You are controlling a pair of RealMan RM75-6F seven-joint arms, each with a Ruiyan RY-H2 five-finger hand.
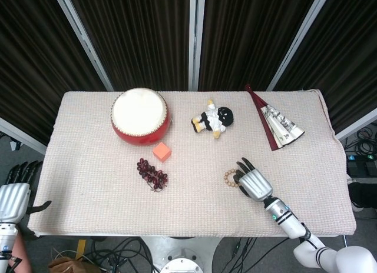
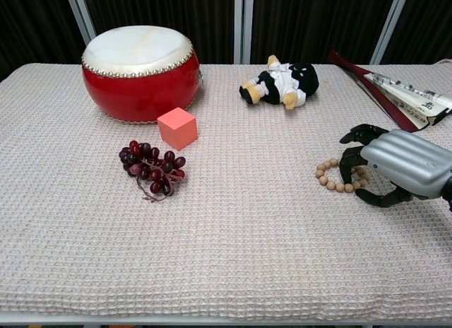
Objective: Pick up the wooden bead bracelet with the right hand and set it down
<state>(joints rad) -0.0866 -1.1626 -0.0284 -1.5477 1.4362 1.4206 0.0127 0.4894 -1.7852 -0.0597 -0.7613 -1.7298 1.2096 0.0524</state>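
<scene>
The wooden bead bracelet [image 1: 230,177] [image 2: 327,175] lies flat on the beige cloth, right of the table's middle. My right hand [image 1: 252,182] [image 2: 400,162] sits low over the bracelet's right side, palm down. Its dark fingers [image 2: 350,160] curl down onto the right half of the ring and hide those beads. The thumb [image 2: 381,198] stays apart on the near side. The bracelet still rests on the cloth, not lifted. My left hand [image 1: 14,195] hangs off the table's near left corner with its fingers spread, holding nothing.
A red drum [image 1: 140,115] [image 2: 139,70] stands at the back left, with a pink cube [image 1: 161,151] [image 2: 176,128] and a bunch of dark grapes [image 1: 152,174] [image 2: 151,168] in front of it. A small doll [image 1: 214,119] [image 2: 281,83] and a folded fan [image 1: 277,125] [image 2: 399,95] lie at the back.
</scene>
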